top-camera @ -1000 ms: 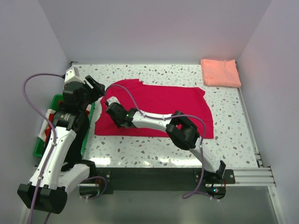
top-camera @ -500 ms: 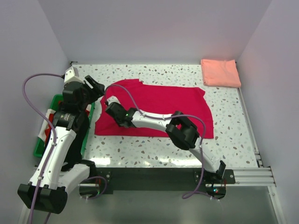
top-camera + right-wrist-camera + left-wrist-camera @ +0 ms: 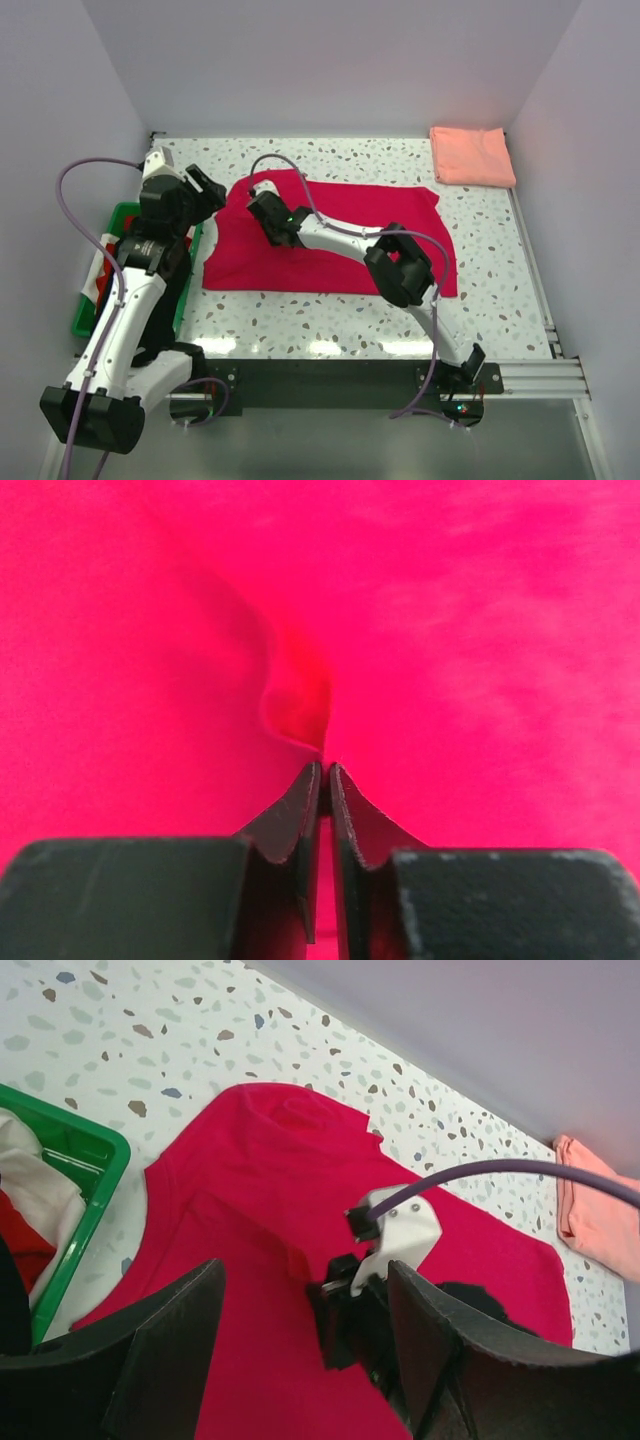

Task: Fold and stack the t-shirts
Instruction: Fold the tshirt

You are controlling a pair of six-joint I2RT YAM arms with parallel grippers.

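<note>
1. The right gripper (image 3: 264, 200) (image 3: 322, 772) is closed. Its two dark fingers (image 3: 290, 820) are pressed almost together on a small raised pucker of the crimson red cloth t-shirt (image 3: 340, 235) (image 3: 250, 1190) (image 3: 460, 630).
2. That t-shirt lies directly beneath the right gripper, spread flat on the white speckled counter (image 3: 300, 318) (image 3: 120, 1050). Most of the cloth stretches away towards the right arm's own side. The pinched spot sits near the shirt's left end, close to the collar.
3. The left gripper (image 3: 200, 190) (image 3: 305, 1272) is spread wide and holds nothing. It hangs above the counter just beside the t-shirt's left edge and near the right gripper, and the right gripper shows between its fingers (image 3: 165, 1350) in the left wrist view.
4. A salmon pink cloth t-shirt (image 3: 472, 156) (image 3: 600, 1215) lies folded into a neat rectangle. It is well apart from both grippers, in the counter's far corner on the right arm's side.
5. A green plastic crate (image 3: 82, 318) (image 3: 95, 1145) stands at the counter's edge on the left gripper's outer side, below the left arm. It holds white and red cloth.
6. A purple cable (image 3: 500, 1168) arcs over the crimson cloth to the right wrist.
</note>
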